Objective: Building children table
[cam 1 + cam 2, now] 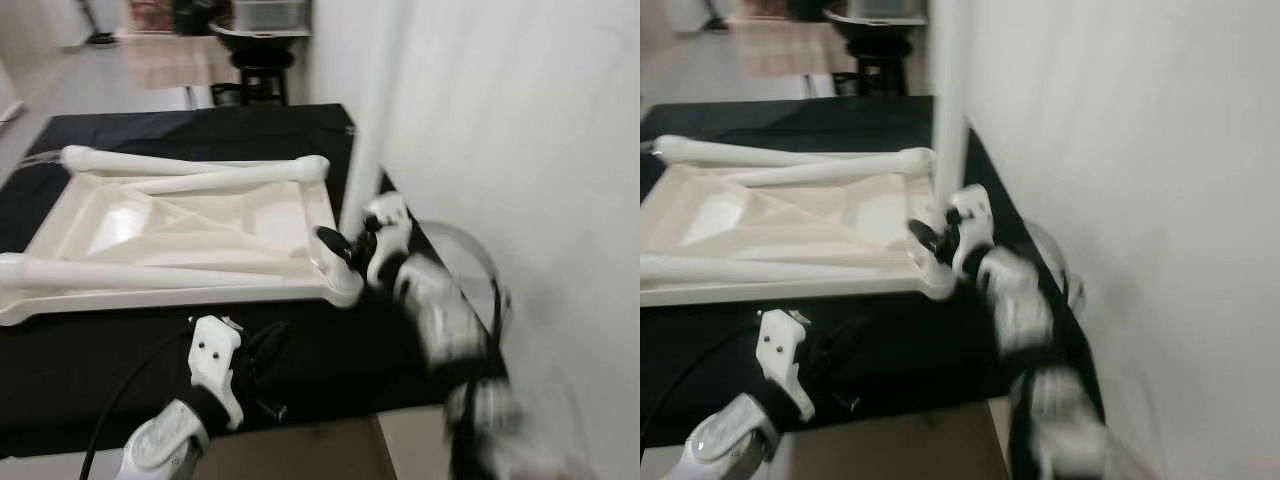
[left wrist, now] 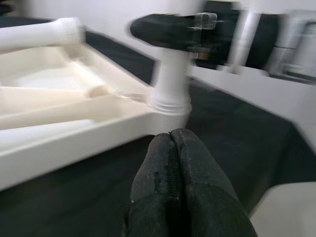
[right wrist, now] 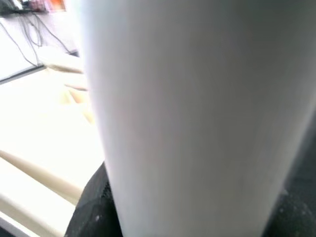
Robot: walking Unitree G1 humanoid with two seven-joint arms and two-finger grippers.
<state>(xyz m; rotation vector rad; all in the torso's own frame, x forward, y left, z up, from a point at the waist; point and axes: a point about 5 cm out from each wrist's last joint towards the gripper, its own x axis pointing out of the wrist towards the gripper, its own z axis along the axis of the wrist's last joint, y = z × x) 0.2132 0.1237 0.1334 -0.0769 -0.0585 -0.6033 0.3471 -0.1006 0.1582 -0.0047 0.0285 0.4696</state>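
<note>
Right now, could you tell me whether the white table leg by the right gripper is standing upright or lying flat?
Upright. The white table leg rises vertically from the near right corner socket of the upturned white plastic tabletop, with the right gripper at its base.

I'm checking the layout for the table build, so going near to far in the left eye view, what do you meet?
Left gripper → upturned white tabletop on the black mat → dark stool.

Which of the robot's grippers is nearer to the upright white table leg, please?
The right. The right gripper is closed around the upright table leg just above the tabletop's corner socket; the left gripper, fingers together, hangs over the black mat short of that corner.
</note>
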